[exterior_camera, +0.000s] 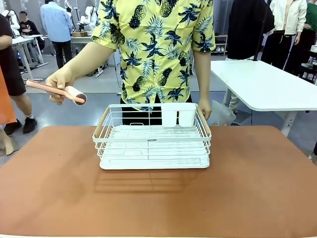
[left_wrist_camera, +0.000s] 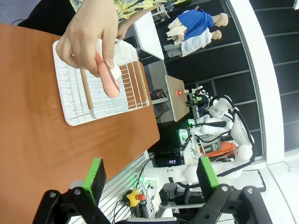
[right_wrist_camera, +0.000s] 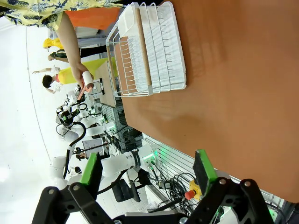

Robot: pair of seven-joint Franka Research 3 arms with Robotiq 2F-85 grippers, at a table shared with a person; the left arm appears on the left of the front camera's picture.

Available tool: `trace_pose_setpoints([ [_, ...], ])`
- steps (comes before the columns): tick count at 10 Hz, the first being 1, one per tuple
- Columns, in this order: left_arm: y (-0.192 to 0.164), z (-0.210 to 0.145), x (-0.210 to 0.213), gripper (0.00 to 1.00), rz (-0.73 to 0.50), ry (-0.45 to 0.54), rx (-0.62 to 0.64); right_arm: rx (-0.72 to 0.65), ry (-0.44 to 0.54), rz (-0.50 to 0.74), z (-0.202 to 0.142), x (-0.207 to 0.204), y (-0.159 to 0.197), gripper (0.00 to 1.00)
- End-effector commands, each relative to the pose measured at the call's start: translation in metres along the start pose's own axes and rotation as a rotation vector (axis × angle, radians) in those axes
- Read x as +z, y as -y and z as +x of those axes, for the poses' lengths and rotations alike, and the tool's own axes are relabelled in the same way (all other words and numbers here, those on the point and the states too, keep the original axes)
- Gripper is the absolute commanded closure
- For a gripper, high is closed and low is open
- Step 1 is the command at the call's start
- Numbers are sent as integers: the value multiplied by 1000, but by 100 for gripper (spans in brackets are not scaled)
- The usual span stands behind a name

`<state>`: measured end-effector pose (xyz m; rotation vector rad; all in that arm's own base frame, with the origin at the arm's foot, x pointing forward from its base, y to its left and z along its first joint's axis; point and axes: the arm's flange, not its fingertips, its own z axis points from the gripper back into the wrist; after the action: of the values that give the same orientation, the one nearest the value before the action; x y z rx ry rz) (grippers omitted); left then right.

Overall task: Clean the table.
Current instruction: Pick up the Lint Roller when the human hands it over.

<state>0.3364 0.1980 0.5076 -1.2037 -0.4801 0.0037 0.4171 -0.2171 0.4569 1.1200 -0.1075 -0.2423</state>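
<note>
Terracotta, matte and smooth, the wide counter with rounded corners (exterior_camera: 257, 188) ran across the front view. A white wire dish rack with wooden side handles (exterior_camera: 153, 146) stood at its far middle. Behind the rack stood a person in a yellow pineapple-print shirt. One hand (exterior_camera: 60, 82) held a lint roller with a pink handle and white head (exterior_camera: 59, 91) in the air above the counter's far left. The other hand (exterior_camera: 204, 108) hung by the rack's right handle, and whether it touched could not be told. The step looked like the handover of the tool, with no wiping begun. The next move would call for the left arm to reach far and up. It would then close on the bare end of the handle, clear of the person's grip.

From the left wrist, the left fingers (left_wrist_camera: 96, 175), black with green pads, stood spread wide and released, with nothing between them and well apart from the roller. This view added the grip itself: the person's hand wrapped the upper handle, and the pink end jutted free below it.

From the right wrist, the right fingers (right_wrist_camera: 89, 169) were likewise released and empty above the near counter. The rack showed side-on, with open counter between it and the fingers. The roller looked small and far off.
</note>
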Motion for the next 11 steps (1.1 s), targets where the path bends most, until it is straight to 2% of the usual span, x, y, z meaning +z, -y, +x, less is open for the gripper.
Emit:
trace_pose_setpoints([
  [1, 0, -2, 2, 0, -7, 5, -3, -2, 8, -5, 0, 0, -1, 0],
  [3, 0, 0, 0, 0, 0, 0, 0, -2, 8, -5, 0, 0, -1, 0],
  [5, 19, 3, -9, 0, 158, 10, 189, -2, 8, -5, 0, 0, -1, 0],
  [7, 33, 11, -31, 0, 300, 47, 436, -2, 8, -5, 0, 0, -1, 0],
  [9, 38, 19, -58, 0, 383, 93, 528, -2, 8, -5, 0, 0, -1, 0],
  [11, 26, 16, -85, 0, 387, 133, 619, -2, 8, -5, 0, 0, -1, 0],
])
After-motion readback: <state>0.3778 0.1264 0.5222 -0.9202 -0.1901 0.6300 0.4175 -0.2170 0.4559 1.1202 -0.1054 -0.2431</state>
